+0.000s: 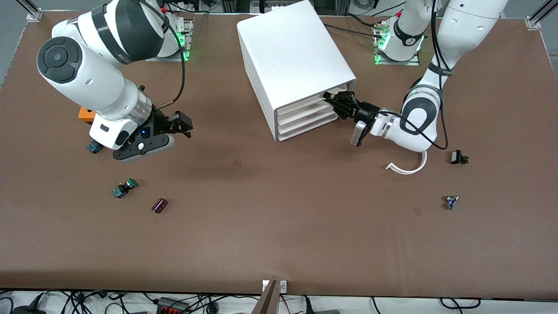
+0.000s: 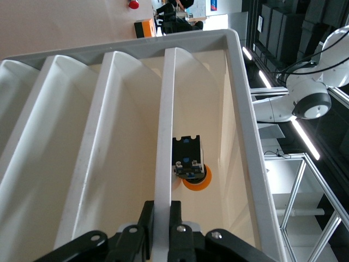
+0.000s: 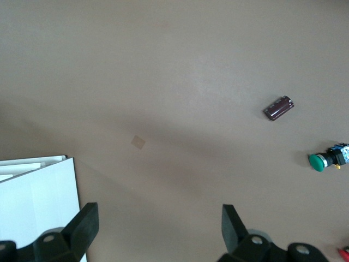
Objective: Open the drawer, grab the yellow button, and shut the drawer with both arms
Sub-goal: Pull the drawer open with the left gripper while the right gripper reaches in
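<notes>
The white cabinet [image 1: 292, 56] stands at the middle of the table's robot edge, with four stacked tray drawers. My left gripper [image 1: 338, 102] is at the top drawer [image 1: 305, 104], at its end toward the left arm. In the left wrist view the gripper [image 2: 162, 210] is shut on the drawer's white front rim [image 2: 165, 120]. Inside that drawer lies the button [image 2: 188, 158], a black and blue body with its orange cap [image 2: 197, 180] facing down. My right gripper [image 1: 183, 124] hangs open and empty over the table at the right arm's end; it also shows in the right wrist view [image 3: 158, 215].
A green-capped button [image 1: 125, 187] and a dark cylinder [image 1: 159, 205] lie near the right gripper, nearer the front camera. An orange block [image 1: 86, 114] and a small blue part [image 1: 94, 147] sit under the right arm. A white curved strip [image 1: 407, 168] and two small parts [image 1: 457, 157] [image 1: 451, 202] lie at the left arm's end.
</notes>
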Controlling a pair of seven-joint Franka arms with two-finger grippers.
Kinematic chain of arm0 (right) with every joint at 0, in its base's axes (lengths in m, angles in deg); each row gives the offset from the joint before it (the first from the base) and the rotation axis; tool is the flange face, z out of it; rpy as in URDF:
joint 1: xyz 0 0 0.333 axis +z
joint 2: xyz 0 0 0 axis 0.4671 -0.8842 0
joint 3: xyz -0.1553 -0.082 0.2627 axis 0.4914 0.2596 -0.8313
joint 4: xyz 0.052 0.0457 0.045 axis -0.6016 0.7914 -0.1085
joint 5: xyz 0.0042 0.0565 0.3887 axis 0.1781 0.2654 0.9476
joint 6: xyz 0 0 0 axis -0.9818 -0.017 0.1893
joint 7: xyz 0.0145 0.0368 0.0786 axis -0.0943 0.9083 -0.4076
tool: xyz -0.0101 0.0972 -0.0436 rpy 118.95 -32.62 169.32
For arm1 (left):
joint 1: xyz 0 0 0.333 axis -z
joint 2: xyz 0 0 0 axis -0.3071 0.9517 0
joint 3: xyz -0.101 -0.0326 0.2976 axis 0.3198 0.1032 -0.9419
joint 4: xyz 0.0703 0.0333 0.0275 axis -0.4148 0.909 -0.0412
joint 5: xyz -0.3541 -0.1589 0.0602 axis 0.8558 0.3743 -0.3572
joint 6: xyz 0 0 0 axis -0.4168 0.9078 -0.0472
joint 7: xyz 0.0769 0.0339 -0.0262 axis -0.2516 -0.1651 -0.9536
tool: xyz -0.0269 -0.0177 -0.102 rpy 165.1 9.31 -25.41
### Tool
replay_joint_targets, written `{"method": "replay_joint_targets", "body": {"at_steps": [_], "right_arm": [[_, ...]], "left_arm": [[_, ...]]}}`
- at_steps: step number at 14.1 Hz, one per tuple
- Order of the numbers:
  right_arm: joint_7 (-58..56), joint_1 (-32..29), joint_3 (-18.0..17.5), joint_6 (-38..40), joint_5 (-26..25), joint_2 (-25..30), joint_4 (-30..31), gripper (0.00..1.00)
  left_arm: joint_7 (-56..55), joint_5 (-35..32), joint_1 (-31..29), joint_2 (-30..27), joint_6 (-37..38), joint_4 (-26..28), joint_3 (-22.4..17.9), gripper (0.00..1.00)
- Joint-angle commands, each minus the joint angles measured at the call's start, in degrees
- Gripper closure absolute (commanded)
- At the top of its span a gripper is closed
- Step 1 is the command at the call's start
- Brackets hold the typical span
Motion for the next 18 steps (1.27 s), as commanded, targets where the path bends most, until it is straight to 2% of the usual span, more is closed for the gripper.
{"method": "replay_joint_targets", "body": {"at_steps": [1,5,7,9,10,11,12,13,15,18], "right_arm": [[0.2,0.3,0.3,0.0,0.8,-1.1,-1.6,0.00],[0.2,1.6,0.2,-3.4,0.9,-2.2,-1.7,0.00],[0.3,3.1,0.2,-5.6,0.9,-3.0,-1.9,0.00],[0.4,5.1,0.2,-5.8,0.9,-4.9,-5.0,0.00],[0.6,6.2,0.2,-5.6,0.9,-6.2,-7.3,0.00],[1.2,7.4,0.2,-5.6,0.9,-6.9,-8.8,0.00],[2.2,8.5,0.2,-6.0,0.9,-7.6,-9.6,0.00],[3.2,10.0,0.2,-6.3,0.8,-8.0,-9.9,0.00],[6.6,12.8,0.3,-6.4,0.6,-9.6,-12.2,0.00],[11.4,15.9,0.3,-6.7,0.4,-12.0,-15.8,0.00]], "left_arm": [[-5.6,-1.6,-2.1,0.4,-1.4,-4.3,-0.5,0.99],[-10.4,-11.1,-6.5,5.8,-1.3,-16.0,-0.5,0.99],[-11.3,-11.6,-7.3,7.7,-1.2,-19.2,-0.6,0.99],[-11.4,-12.5,-7.3,8.9,-1.3,-21.1,-0.7,0.99],[-11.5,-12.5,-7.4,8.8,-1.3,-21.2,-0.7,0.81],[-12.2,-12.5,-7.5,8.5,-1.3,-21.2,-0.6,0.50],[-13.8,-12.5,-7.7,8.0,-1.2,-21.5,-0.7,0.40],[-15.6,-12.6,-7.7,7.1,-0.9,-22.2,-0.7,0.00],[-18.5,-13.4,-7.7,5.7,-0.8,-23.0,-1.0,0.00],[-24.4,-21.1,-7.6,2.6,-0.8,-25.1,-1.0,0.00]]}}
